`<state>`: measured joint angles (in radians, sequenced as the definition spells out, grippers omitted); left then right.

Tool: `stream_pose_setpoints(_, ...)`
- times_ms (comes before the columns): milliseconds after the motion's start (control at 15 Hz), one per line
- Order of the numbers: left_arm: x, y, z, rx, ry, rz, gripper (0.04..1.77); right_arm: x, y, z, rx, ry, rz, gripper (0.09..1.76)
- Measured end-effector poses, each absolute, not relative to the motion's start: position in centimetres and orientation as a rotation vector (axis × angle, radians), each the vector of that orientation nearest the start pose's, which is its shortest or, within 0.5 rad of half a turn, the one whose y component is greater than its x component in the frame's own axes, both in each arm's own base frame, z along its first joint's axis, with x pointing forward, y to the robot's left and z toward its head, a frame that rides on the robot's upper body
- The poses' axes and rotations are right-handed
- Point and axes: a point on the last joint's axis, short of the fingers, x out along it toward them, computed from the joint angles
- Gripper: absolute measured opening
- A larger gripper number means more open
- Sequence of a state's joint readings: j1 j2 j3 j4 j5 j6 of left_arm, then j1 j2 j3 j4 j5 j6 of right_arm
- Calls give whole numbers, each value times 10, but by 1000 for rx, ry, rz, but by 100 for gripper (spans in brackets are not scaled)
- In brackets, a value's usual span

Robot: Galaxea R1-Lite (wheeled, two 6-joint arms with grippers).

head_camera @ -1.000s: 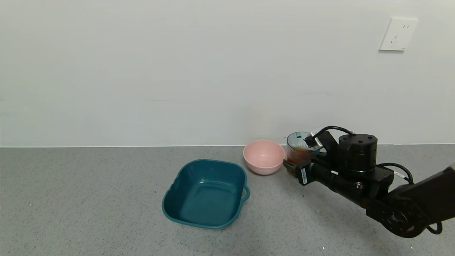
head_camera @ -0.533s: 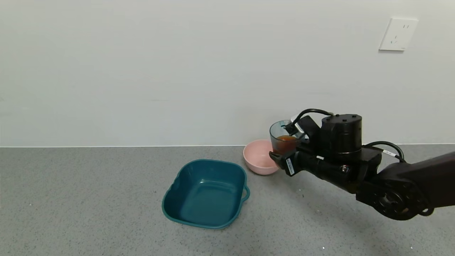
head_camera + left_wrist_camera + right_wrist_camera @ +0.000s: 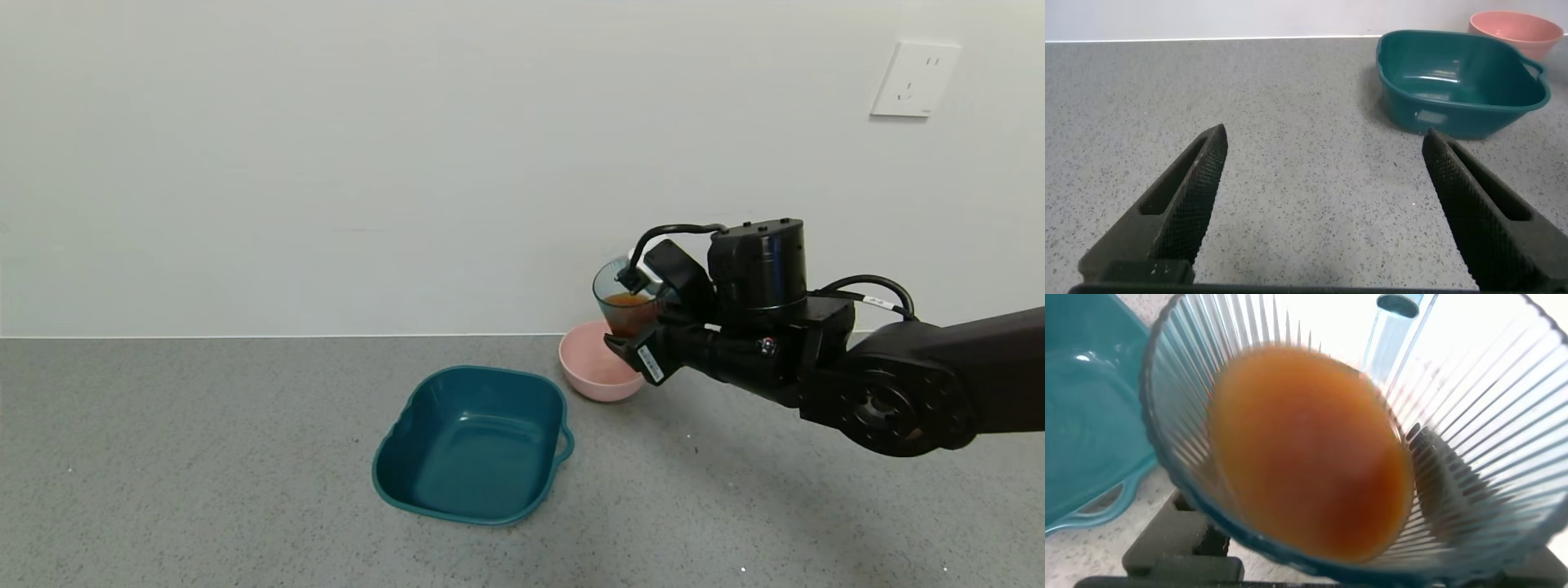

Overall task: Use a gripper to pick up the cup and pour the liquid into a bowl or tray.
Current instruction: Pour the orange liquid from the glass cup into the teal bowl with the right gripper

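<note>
My right gripper [image 3: 635, 331] is shut on the clear blue ribbed cup [image 3: 620, 300] and holds it in the air above the pink bowl [image 3: 596, 365]. The cup is about upright, leaning slightly left. The reddish-brown liquid [image 3: 627, 300] is inside it. In the right wrist view the cup [image 3: 1486, 416] fills the frame, with the liquid [image 3: 1310, 453] in its bottom and a finger [image 3: 1441, 469] dark behind the wall. The dark teal basin [image 3: 473, 442] sits empty on the counter, left of and nearer than the cup; it also shows in the left wrist view [image 3: 1458, 80]. My left gripper [image 3: 1323, 163] is open over bare counter.
The grey speckled counter [image 3: 204, 457] runs back to a white wall. A white wall socket [image 3: 913, 79] is at the upper right. The pink bowl shows behind the basin in the left wrist view [image 3: 1517, 26]. The teal basin's edge shows in the right wrist view [image 3: 1086, 433].
My right gripper has lifted the cup off the counter and carried it up and to the left, from beside the pink bowl to above it. The basin and bowl have not moved.
</note>
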<state>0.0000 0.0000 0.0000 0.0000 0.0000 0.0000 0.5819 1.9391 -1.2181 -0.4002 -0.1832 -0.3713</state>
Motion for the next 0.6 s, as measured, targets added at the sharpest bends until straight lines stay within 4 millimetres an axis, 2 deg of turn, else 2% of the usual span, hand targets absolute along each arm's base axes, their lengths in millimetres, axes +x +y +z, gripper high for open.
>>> stream_pose_setpoints(600, -23, 0, 75, 0, 0, 0, 172, 330, 243, 193, -593, 218, 526, 136)
